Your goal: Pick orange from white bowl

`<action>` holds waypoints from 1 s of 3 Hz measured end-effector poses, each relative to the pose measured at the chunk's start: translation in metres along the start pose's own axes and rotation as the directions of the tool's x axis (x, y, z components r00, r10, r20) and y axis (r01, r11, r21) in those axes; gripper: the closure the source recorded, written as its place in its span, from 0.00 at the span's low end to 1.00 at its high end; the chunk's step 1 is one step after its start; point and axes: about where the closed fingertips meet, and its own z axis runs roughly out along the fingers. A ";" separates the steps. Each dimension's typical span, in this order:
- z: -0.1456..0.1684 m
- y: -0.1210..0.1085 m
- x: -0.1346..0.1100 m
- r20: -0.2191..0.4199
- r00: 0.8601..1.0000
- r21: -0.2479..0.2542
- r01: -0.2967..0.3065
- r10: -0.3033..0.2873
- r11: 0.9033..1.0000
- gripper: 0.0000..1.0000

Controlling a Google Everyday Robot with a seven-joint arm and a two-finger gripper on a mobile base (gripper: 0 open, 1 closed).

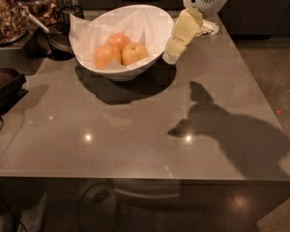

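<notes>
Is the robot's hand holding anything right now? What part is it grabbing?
Nothing is held. The hand hangs just outside the right rim of the white bowl, and the orange lies inside with two redder fruits, untouched.

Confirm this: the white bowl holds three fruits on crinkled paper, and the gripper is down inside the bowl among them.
Not quite. The camera view shows the gripper outside the white bowl, close beside its rim, over the table. The three fruits on crinkled paper are right.
</notes>
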 end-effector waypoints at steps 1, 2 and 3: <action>0.010 -0.004 -0.033 0.059 0.997 -0.020 0.045 -0.044 0.999 0.00; 0.023 -0.009 -0.063 0.085 0.993 -0.055 0.088 -0.084 0.995 0.00; 0.035 -0.017 -0.077 0.098 0.992 -0.091 0.088 -0.079 0.992 0.00</action>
